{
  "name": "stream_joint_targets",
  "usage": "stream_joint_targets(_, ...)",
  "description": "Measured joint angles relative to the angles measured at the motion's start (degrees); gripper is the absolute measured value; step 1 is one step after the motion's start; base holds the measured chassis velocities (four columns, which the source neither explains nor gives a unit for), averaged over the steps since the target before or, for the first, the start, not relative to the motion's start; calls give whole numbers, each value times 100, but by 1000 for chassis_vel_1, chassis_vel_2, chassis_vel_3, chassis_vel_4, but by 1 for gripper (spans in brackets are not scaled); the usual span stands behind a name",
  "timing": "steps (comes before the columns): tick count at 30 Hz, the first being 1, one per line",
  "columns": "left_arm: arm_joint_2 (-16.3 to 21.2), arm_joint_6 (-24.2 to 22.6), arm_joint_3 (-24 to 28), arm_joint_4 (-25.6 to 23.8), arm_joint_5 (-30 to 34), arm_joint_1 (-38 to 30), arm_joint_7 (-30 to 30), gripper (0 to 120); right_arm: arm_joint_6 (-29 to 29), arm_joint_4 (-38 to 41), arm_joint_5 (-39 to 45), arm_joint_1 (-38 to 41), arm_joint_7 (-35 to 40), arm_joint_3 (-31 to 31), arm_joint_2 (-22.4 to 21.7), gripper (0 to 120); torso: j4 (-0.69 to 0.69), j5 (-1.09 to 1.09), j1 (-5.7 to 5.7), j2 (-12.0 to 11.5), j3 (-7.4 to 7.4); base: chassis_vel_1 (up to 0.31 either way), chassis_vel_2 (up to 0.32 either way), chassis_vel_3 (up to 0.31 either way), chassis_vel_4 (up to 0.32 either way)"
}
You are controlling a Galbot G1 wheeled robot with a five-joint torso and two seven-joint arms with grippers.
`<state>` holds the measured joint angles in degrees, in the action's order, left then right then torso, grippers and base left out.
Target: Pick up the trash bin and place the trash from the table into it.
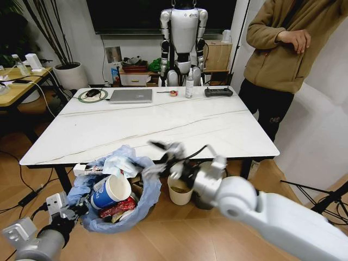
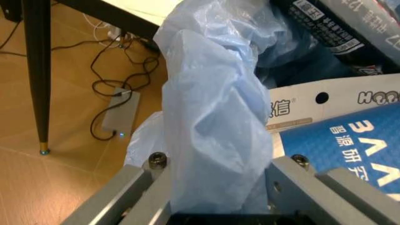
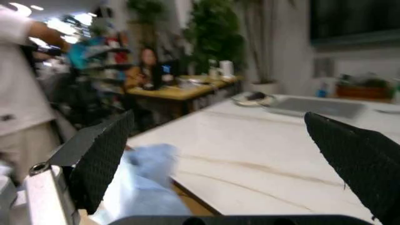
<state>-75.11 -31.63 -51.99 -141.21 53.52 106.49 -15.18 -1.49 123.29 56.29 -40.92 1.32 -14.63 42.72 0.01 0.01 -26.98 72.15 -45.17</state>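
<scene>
Desk (image 1: 163,122) middle: bare, my hands pass freely.
Far edge: laptop (image 1: 131,95), spray bottle (image 1: 189,86), controller (image 1: 218,92) block.
Trash bin (image 1: 117,190) mouth: crowded by paper cup (image 1: 110,191) and red can (image 1: 117,208).

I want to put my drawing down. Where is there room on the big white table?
The glossy white table is bare across its middle and near edge. The far edge is crowded: grey laptop, white spray bottle, black controller. The bag-lined trash bin below is stuffed.

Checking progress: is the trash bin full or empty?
Full: the trash bin holds a paper cup, red can and white papers up to its rim.
</scene>
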Motion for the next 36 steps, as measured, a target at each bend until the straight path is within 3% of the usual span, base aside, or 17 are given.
stream_joint_targets(2, -19, 1, 20, 31, -41, 8, 14, 0, -138, 62, -1, -681, 219, 747, -249, 100, -2, 1, 0, 0, 0, 0, 0, 0, 0)
stream_joint_targets(3, -19, 1, 20, 31, -41, 8, 14, 0, -138, 62, -1, -681, 219, 747, -249, 100, -2, 1, 0, 0, 0, 0, 0, 0, 0)
stream_joint_targets(7, -17, 9, 41, 49, -88, 22, 38, 0, -354, 157, -58, -1819, 620, 2105, -327, 100, -3, 1, 1, 0, 0, 0, 0, 0, 0)
stream_joint_targets(10, -49, 26, 44, 34, -193, 21, 85, 0, -384, 193, -155, -2735, 629, 3261, -161, 100, 2, 1, 1, 0, 1, 0, 0, 0, 0)
stream_joint_targets(11, -49, 26, 44, 34, -193, 21, 85, 0, -384, 193, -155, -2735, 629, 3261, -161, 100, 2, 1, 1, 0, 1, 0, 0, 0, 0)
stream_joint_targets(17, 113, 68, 124, 142, -257, -19, 150, 0, -297, 249, -625, -4453, 259, 5146, 364, 100, -2, 2, 2, 0, 1, 0, 0, 0, 0)
stream_joint_targets(24, 375, 292, 244, 404, -635, -39, 194, 0, -43, 198, -1072, -5369, -213, 6150, 863, 100, -2, -2, 2, 0, 1, 0, 0, 0, 0)
stream_joint_targets(36, 651, 513, 347, 595, -594, -9, 30, 0, 63, 102, -1112, -5375, -396, 6224, 1010, 100, 0, -1, 0, 0, 0, 0, 0, 0, 0)
